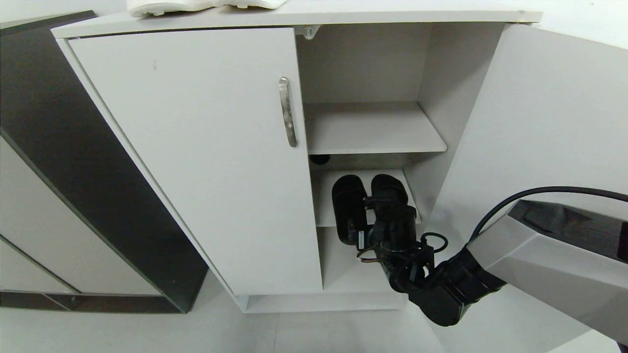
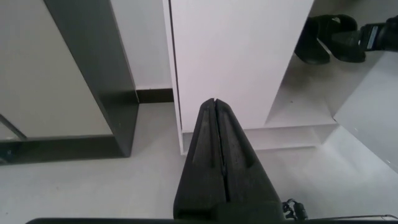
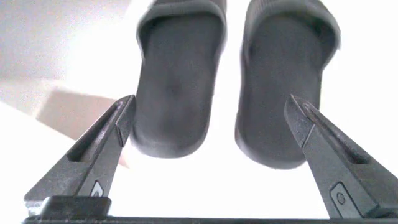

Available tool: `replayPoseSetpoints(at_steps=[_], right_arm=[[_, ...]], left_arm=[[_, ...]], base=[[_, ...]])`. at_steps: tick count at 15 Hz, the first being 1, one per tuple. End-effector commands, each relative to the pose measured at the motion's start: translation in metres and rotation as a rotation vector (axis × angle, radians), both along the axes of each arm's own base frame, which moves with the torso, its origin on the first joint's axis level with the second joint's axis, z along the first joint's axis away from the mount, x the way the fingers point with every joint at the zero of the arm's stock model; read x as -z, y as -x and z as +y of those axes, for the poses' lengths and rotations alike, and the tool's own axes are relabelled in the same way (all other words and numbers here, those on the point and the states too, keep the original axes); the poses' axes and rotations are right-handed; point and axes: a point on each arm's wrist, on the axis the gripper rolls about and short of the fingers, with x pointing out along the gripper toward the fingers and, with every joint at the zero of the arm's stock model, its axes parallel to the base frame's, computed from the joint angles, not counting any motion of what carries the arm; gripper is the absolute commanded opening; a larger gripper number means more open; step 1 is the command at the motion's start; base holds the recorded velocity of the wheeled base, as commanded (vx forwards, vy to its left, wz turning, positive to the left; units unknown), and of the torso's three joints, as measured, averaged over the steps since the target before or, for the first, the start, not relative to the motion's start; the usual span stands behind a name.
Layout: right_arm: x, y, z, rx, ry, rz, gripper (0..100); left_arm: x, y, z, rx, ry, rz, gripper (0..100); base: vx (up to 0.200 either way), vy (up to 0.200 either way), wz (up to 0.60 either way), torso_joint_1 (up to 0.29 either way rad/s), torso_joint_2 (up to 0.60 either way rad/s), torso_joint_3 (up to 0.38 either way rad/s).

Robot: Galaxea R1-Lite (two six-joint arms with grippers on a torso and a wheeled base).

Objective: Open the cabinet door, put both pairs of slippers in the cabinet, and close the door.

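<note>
Head view, black pair: the black slippers [image 1: 351, 196] lie side by side on the middle shelf [image 1: 321, 206] of the cabinet [image 1: 343, 17], beside the open right door [image 1: 539, 137]. Their long axes run near to far.
Head view, my right arm: the right gripper [image 1: 380, 206] sits at the near ends of that pair, inside the opening.
Head view, second pair: the white slippers [image 1: 196, 5] rest on the cabinet top, far and to the left, above the shut left door [image 1: 186, 147]. I see just their near edge, so I cannot tell how they lie.
Left wrist view, my left arm: the left gripper [image 2: 215, 106] is pressed together on nothing, low in front of the left door, with the black slippers off to its right.
Right wrist view, spread: my fingers [image 3: 99, 155] stand wide apart, one outside the left slipper and one in front of the right, and seemingly touching neither. The heels are near me and the toes far.
Judgement, next move: this pair looks placed, so I would back straight out along its long axis, then go up and left for the white pair. My left arm is probably the nearer one sideways, though both grippers are well below the top.
</note>
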Motion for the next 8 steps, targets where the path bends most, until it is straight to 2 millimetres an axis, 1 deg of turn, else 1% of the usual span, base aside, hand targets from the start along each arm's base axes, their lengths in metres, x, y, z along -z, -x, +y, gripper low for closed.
replayPoseSetpoints(at_steps=[1, 7, 8], right_arm=[[0.0003, 0.0027, -0.0018, -0.001, 0.004, 0.006, 100], [0.0015, 0.0041, -0.0031, 0.0, 0.0, -0.002, 100], [0.0015, 0.0041, -0.0031, 0.0, 0.0, -0.002, 100]], left_arm=[[0.0, -0.0001, 0.0, -0.001, -0.002, 0.001, 0], [0.0, -0.0001, 0.0, -0.001, 0.004, 0.001, 0], [0.0002, -0.0001, 0.0, -0.001, 0.003, 0.003, 0]], base=[[0.0, 0.0, 0.0, 0.0, 0.0, 0.0], [0.0, 0.0, 0.0, 0.0, 0.0, 0.0], [0.0, 0.0, 0.0, 0.002, 0.0, 0.071]])
